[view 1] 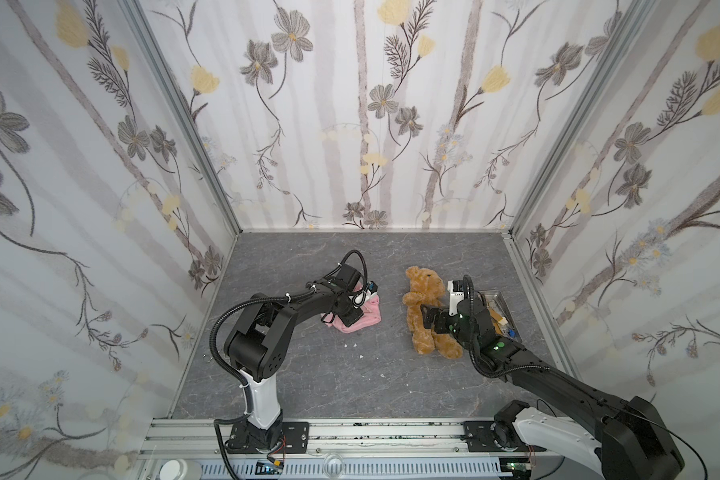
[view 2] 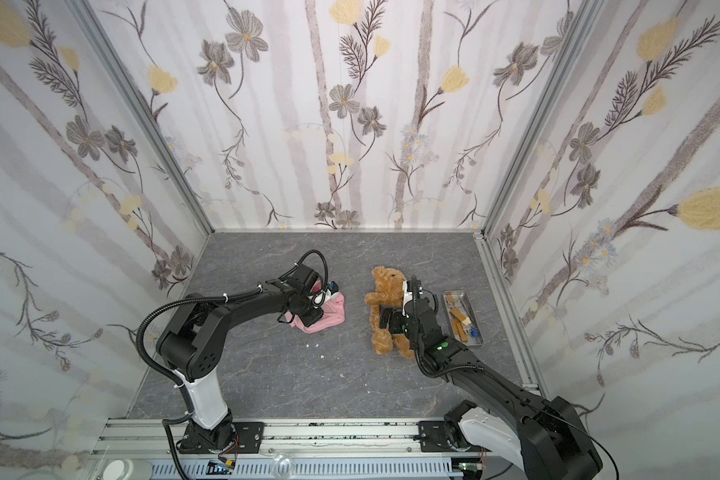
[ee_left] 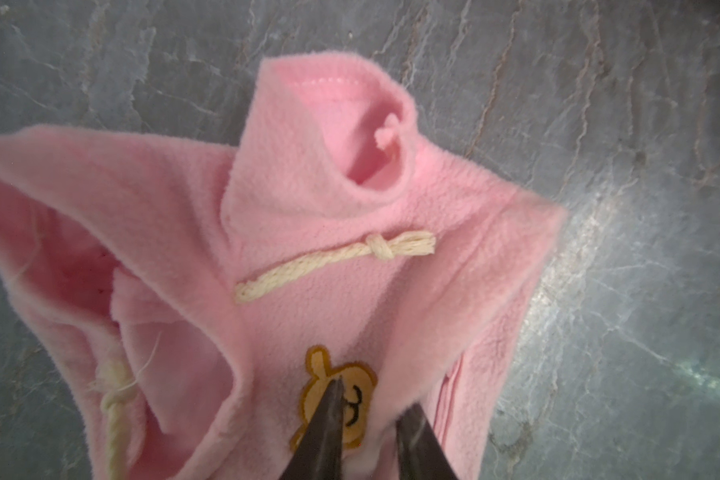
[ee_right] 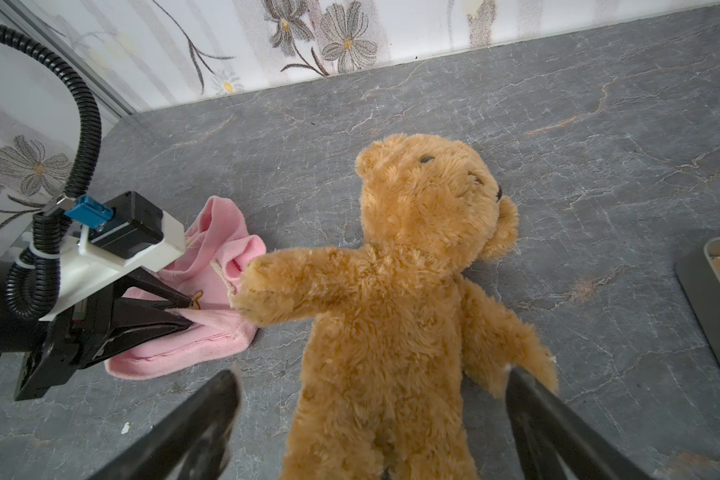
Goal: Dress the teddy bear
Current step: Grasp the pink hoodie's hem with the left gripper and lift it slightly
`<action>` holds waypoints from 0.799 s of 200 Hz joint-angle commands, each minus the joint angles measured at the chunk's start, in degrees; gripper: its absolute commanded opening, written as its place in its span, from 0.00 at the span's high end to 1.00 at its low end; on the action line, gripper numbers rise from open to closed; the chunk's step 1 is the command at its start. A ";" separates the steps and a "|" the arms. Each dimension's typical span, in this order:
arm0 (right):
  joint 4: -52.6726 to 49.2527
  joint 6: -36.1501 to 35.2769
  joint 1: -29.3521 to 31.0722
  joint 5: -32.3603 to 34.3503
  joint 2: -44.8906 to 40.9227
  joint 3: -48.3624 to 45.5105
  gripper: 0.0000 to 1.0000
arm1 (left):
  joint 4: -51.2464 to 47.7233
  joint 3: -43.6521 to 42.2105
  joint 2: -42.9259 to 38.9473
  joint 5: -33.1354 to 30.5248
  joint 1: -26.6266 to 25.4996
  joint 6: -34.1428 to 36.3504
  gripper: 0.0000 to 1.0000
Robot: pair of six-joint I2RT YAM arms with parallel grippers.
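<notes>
Lab robot cell: aluminium-profile frame (view 1: pixel 184 116), floral-papered walls (view 1: pixel 350 104) left, right and far, grey marble-look tabletop (view 1: pixel 371 395), arm bases (view 1: pixel 262 436) bolted to near rail (view 1: pixel 391 436)

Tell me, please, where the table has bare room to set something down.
Free: the far strip between back wall and hoodie and bear; the near middle, from them to the front rail, a few crumbs aside. Crowded: the narrow hoodie-bear gap, and between bear and tray, where the right arm sits.
</notes>
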 commanded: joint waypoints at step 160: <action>3.83 1.54 -3.58 -2.46 3.29 2.37 0.00 | 0.33 0.37 -2.06 3.72 1.86 -9.25 0.55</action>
